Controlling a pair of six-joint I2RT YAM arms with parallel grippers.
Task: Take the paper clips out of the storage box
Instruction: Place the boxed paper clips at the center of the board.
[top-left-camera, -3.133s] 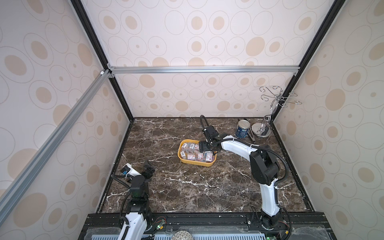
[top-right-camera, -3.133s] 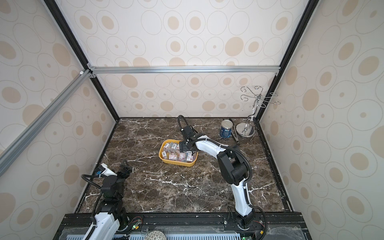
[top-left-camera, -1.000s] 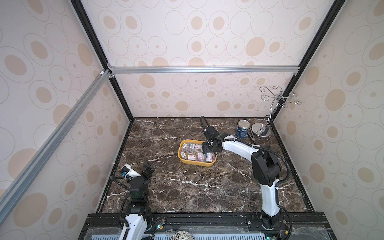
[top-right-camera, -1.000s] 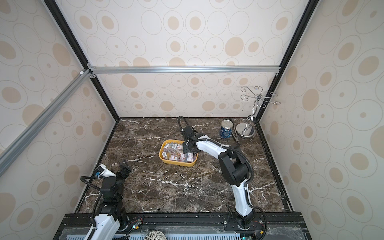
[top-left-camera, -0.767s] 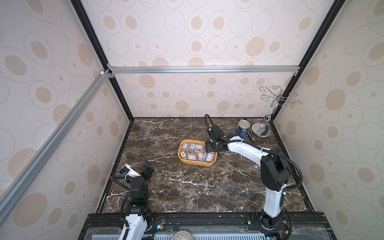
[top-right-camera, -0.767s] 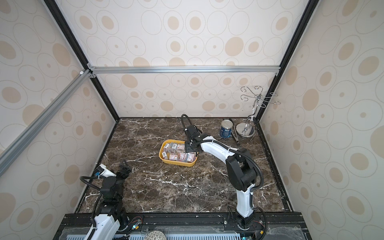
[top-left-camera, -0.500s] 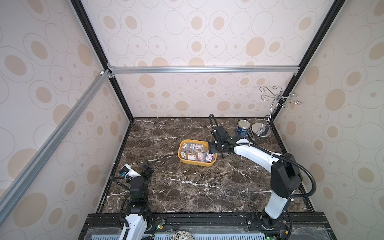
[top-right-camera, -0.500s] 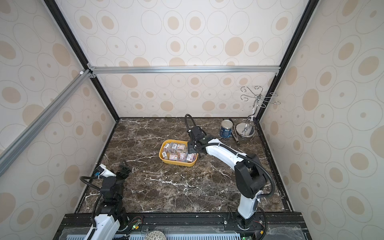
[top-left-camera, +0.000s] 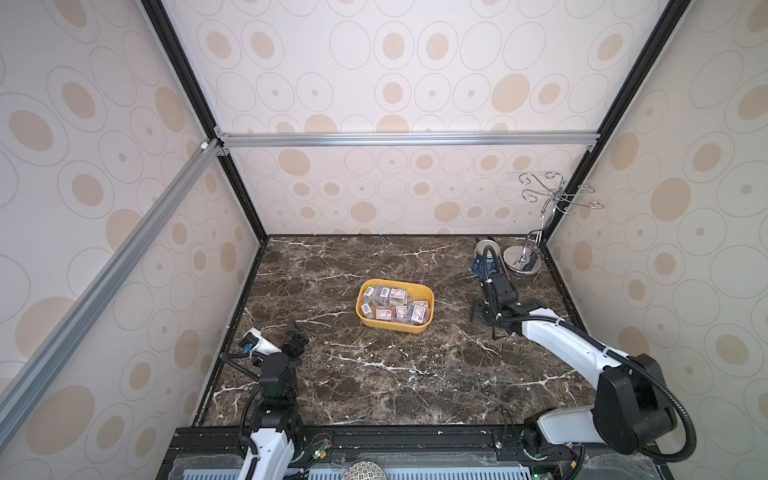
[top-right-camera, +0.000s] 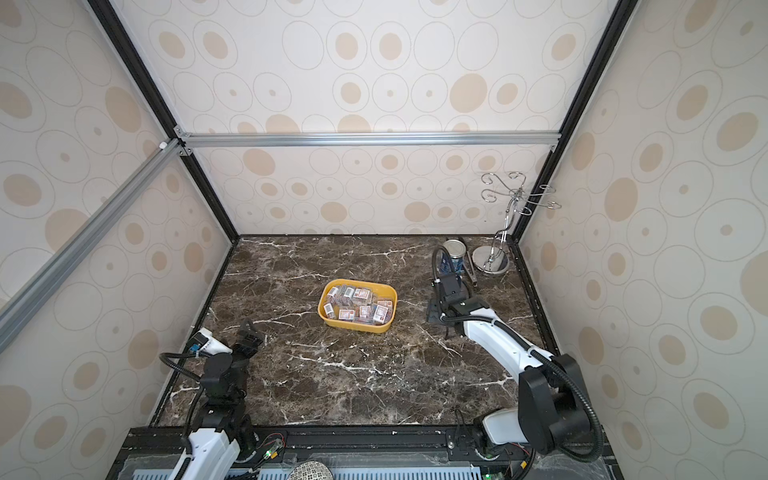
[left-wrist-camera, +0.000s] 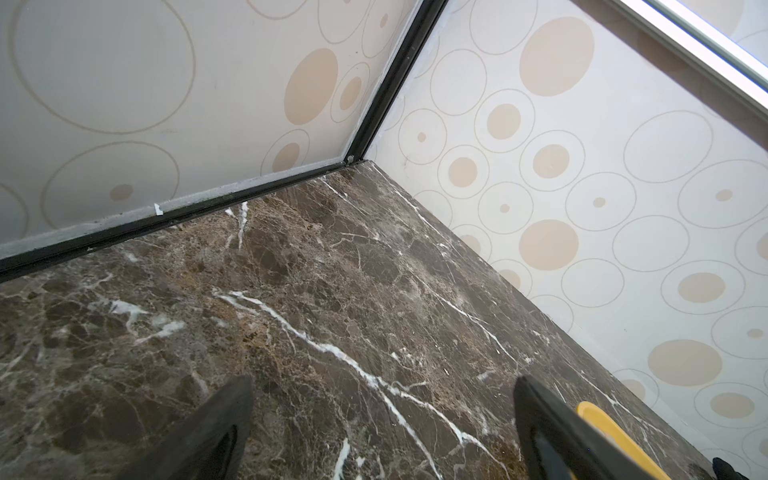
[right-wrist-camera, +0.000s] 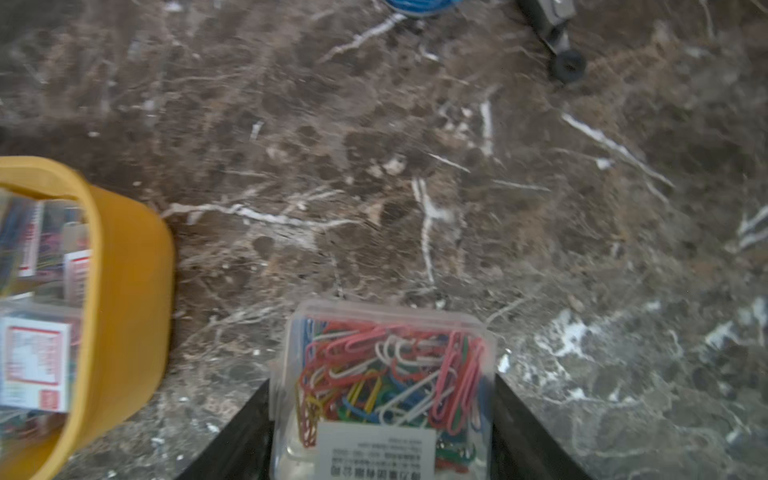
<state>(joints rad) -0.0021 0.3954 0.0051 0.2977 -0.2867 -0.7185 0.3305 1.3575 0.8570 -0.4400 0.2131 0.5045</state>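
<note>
The storage box (top-left-camera: 392, 329), a shallow yellow tray, sits mid-table in both top views (top-right-camera: 356, 329) and holds several paper clips boxes (top-left-camera: 395, 306) (top-right-camera: 359, 306). My right gripper (top-left-camera: 483, 312) (top-right-camera: 437, 311) hovers over bare marble to the tray's right. In the right wrist view it (right-wrist-camera: 382, 419) is shut on one clear box of coloured paper clips (right-wrist-camera: 386, 374), with the tray's wall (right-wrist-camera: 124, 291) beside it. My left gripper (top-left-camera: 297, 336) (left-wrist-camera: 382, 415) stands open and empty near the front left corner. The tray's rim (left-wrist-camera: 611, 432) shows past one finger.
A blue-labelled tin can (top-left-camera: 484, 254) (top-right-camera: 455, 252) and a chrome hook stand (top-left-camera: 524, 264) occupy the back right corner. A dark metal tool (right-wrist-camera: 557, 41) (top-right-camera: 470, 269) lies beside the can. Patterned walls enclose the dark marble table on three sides.
My right arm has swung from above the tray out to the right, carrying one paper clips box. The left arm has stayed still.
</note>
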